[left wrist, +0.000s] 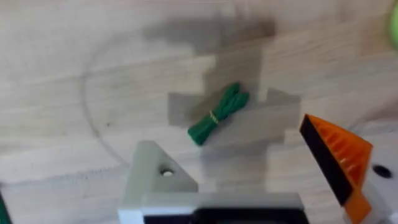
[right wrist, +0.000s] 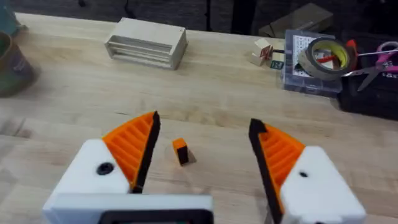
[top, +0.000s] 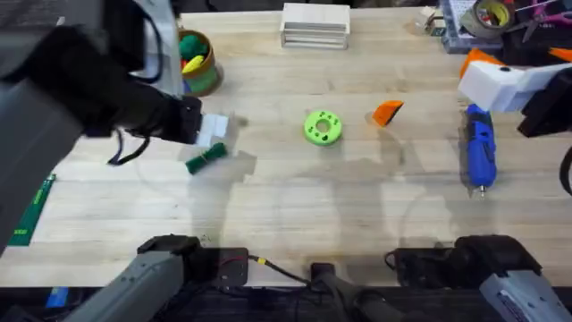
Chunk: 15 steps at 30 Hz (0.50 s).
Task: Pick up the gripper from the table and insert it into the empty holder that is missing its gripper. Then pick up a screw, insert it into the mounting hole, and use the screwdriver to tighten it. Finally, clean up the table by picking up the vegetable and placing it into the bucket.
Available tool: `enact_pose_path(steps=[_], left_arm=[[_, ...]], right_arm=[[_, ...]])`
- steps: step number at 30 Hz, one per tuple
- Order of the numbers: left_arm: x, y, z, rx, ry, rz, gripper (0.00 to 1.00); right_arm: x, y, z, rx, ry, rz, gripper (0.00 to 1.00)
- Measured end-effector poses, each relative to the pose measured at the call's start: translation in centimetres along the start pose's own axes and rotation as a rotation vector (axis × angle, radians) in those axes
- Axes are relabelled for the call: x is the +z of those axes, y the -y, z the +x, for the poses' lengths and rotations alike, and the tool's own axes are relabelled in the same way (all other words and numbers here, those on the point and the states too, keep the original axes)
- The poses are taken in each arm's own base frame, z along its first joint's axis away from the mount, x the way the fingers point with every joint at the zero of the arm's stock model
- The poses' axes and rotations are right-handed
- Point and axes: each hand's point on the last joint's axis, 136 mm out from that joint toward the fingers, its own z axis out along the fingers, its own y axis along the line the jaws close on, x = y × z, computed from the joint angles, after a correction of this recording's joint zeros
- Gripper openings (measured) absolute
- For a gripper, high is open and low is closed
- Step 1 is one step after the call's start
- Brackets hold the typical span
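The left gripper (left wrist: pixel 249 180) hangs open above the vegetable (left wrist: pixel 218 113), which lies flat on the table (top: pixel 286 215); one finger lacks its orange tip. The right gripper (right wrist: pixel 202 155) is open, empty. The loose orange tip (top: pixel 387 113) lies beside the green disc (top: pixel 323 127), the screwdriver (top: pixel 479 148) near.

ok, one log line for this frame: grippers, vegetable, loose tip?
left gripper: open, missing one orange tip, over vegetable | right gripper: open | loose tip: on table
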Motion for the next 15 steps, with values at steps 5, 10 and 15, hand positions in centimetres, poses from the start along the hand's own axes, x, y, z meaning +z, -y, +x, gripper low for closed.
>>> enact_pose_path(steps=[5, 10, 15], left_arm=[[-5.4, 1.1, -2.7, 0.029, 0.301, 0.022, 0.936], [-10.8, 2.0, -3.8, 0.063, 0.551, 0.029, 0.163], [-13.9, 2.5, -3.6, 0.077, 0.685, 0.030, 0.410]], right_arm=[[0.0, 0.0, 0.0, 0.000, 0.000, 0.000, 0.924], [0.0, 0.0, 0.0, 0.000, 0.000, 0.000, 0.924], [0.0, 0.0, 0.0, 0.000, 0.000, 0.000, 0.924]])
